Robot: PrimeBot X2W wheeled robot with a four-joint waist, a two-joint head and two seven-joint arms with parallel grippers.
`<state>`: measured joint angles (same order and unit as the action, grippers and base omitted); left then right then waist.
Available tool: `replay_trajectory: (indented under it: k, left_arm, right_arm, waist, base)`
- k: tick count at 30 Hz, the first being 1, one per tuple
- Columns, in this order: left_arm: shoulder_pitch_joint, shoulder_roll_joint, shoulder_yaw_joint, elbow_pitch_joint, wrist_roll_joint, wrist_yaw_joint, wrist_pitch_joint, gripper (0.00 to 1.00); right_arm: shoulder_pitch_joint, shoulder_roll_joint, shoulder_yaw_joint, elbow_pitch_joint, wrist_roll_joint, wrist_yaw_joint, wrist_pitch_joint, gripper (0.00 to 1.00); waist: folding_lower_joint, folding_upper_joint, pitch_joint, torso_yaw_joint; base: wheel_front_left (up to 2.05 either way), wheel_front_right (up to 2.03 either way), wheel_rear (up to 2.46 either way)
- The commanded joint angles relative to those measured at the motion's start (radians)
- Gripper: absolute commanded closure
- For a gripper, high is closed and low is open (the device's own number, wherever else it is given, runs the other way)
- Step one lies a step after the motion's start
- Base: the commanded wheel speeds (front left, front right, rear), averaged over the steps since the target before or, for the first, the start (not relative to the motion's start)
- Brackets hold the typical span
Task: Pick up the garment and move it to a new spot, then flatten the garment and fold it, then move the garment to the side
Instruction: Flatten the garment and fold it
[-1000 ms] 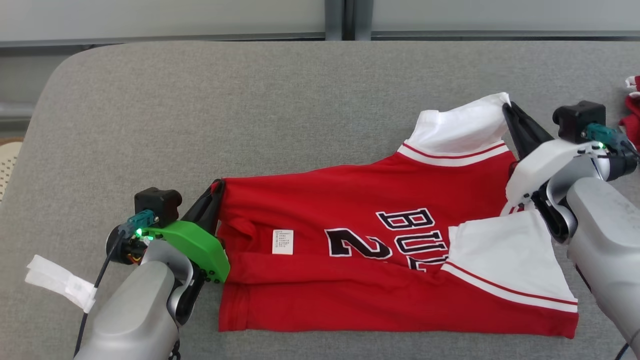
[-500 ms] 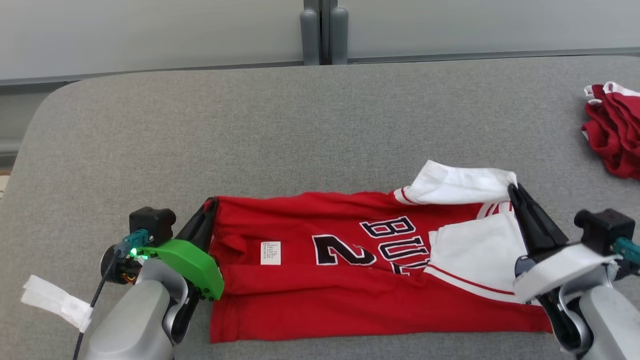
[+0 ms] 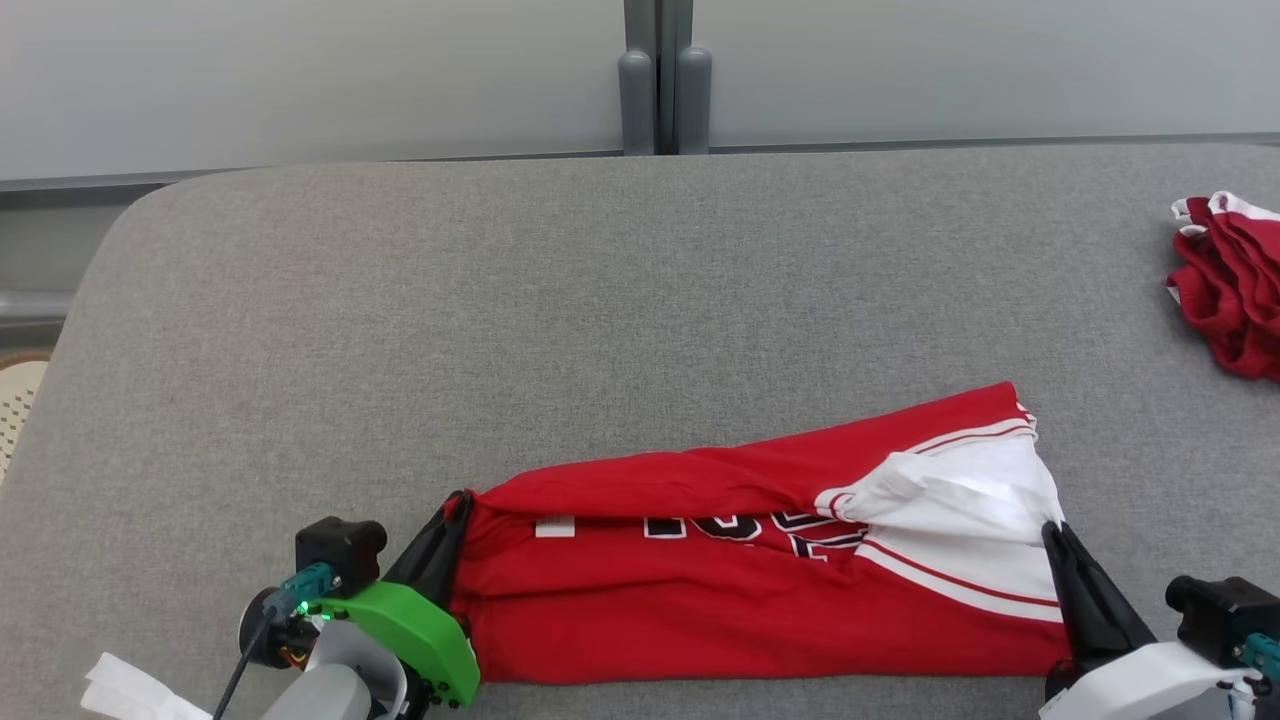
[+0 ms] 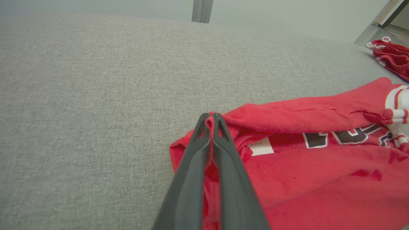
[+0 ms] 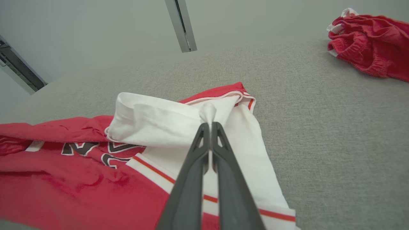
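Folding underway: left gripper [image 3: 457, 500] at 7 o'clock, right gripper [image 3: 1050, 530] at 5 o'clock, both pinching garment [image 3: 700, 630] edge, half doubled; release pending.

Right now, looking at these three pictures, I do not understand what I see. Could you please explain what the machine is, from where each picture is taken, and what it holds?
This is a wheeled robot with two arms; each ends in a gripper with two long dark fingers. The wide picture comes from a camera on its head, looking down at a grey padded surface. The other two come from cameras on the wrists, looking along each gripper's own fingers. A red jersey with white sleeves and black lettering lies on the surface, partly folded over. The left gripper is shut on its red edge at one end; the right gripper is shut on white sleeve fabric at the other. A second, crumpled red garment lies apart at the far right.
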<state>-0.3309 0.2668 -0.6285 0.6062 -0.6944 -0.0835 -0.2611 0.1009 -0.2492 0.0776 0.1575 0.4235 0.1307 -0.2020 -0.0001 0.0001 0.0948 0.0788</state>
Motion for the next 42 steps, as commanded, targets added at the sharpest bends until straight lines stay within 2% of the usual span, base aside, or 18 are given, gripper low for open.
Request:
replay_trajectory:
  k: [1, 4, 5, 6, 7, 8, 13, 16, 21, 25, 31, 42]
  left_arm:
    - [0.020, 0.003, 0.001, -0.008, -0.009, 0.007, -0.005, 1.00]
    - [0.046, 0.001, -0.001, -0.013, -0.017, 0.013, -0.005, 1.00]
    - [0.050, 0.000, 0.002, -0.015, -0.019, 0.017, -0.005, 0.97]
    - [0.054, 0.001, 0.005, -0.017, -0.017, 0.023, -0.005, 0.37]
    - [0.059, 0.002, 0.008, -0.021, -0.018, 0.026, -0.005, 0.00]
    - [0.067, 0.001, 0.015, -0.029, -0.020, 0.030, -0.005, 0.00]
    - [0.106, 0.008, 0.070, -0.093, 0.005, 0.054, -0.005, 0.00]
    - [0.140, 0.006, 0.122, -0.148, 0.031, 0.072, -0.005, 0.00]
    - [0.187, -0.013, 0.221, -0.245, 0.093, 0.092, -0.004, 0.00]
    - [0.215, -0.037, 0.300, -0.303, 0.148, 0.089, -0.004, 0.00]
    - [0.249, -0.076, 0.386, -0.333, 0.218, 0.067, -0.004, 0.00]
    - [0.272, -0.136, 0.497, -0.322, 0.306, 0.023, -0.004, 0.00]
  right_arm:
    - [0.021, 0.011, -0.007, 0.003, -0.010, 0.000, 0.006, 1.00]
    - [0.036, 0.024, -0.023, 0.021, -0.015, 0.000, 0.015, 1.00]
    - [0.039, 0.027, -0.024, 0.026, -0.016, 0.000, 0.013, 1.00]
    - [0.041, 0.029, -0.026, 0.031, -0.019, 0.000, 0.012, 0.60]
    - [0.042, 0.029, -0.027, 0.034, -0.022, 0.000, 0.010, 0.20]
    - [0.043, 0.029, -0.031, 0.037, -0.022, 0.000, 0.007, 0.00]
    - [0.030, 0.034, -0.041, 0.014, 0.030, 0.000, -0.003, 0.00]
    - [0.000, 0.010, -0.047, 0.009, 0.016, 0.000, 0.011, 0.00]
    - [-0.085, -0.007, -0.057, 0.070, -0.054, 0.000, 0.070, 0.00]
    - [-0.156, -0.015, -0.049, 0.176, -0.111, 0.000, 0.111, 0.00]
    - [-0.230, -0.015, -0.037, 0.364, -0.153, 0.000, 0.103, 0.00]
    - [-0.314, -0.011, -0.022, 0.658, -0.131, -0.001, 0.096, 0.00]
  waist:
    - [0.0001, -0.0001, -0.007, 0.003]
    - [0.0001, -0.0001, -0.020, 0.005]
    - [0.0001, -0.0001, -0.025, 0.006]
    - [0.0001, -0.0001, -0.031, 0.007]
    - [0.0001, -0.0001, -0.036, 0.007]
    - [0.0001, -0.0001, -0.042, 0.007]
    - [0.0001, -0.0001, -0.074, 0.007]
    - [0.0001, -0.0001, -0.087, 0.009]
    - [0.0001, -0.0001, -0.081, 0.023]
    - [0.0001, -0.0001, -0.066, 0.043]
    - [0.0001, -0.0001, -0.045, 0.070]
    - [0.0001, -0.0001, -0.034, 0.086]
  base:
    - [0.00, 0.00, 0.00]
    - [0.00, 0.00, 0.00]
    - [0.00, 0.00, 0.00]
    - [0.00, 0.00, 0.00]
    - [0.00, 0.00, 0.00]
    - [0.00, 0.00, 0.00]
    - [0.00, 0.00, 0.00]
    - [0.00, 0.00, 0.00]
    - [0.00, 0.00, 0.00]
    - [0.00, 0.00, 0.00]
    - [0.00, 0.00, 0.00]
    - [0.00, 0.00, 0.00]
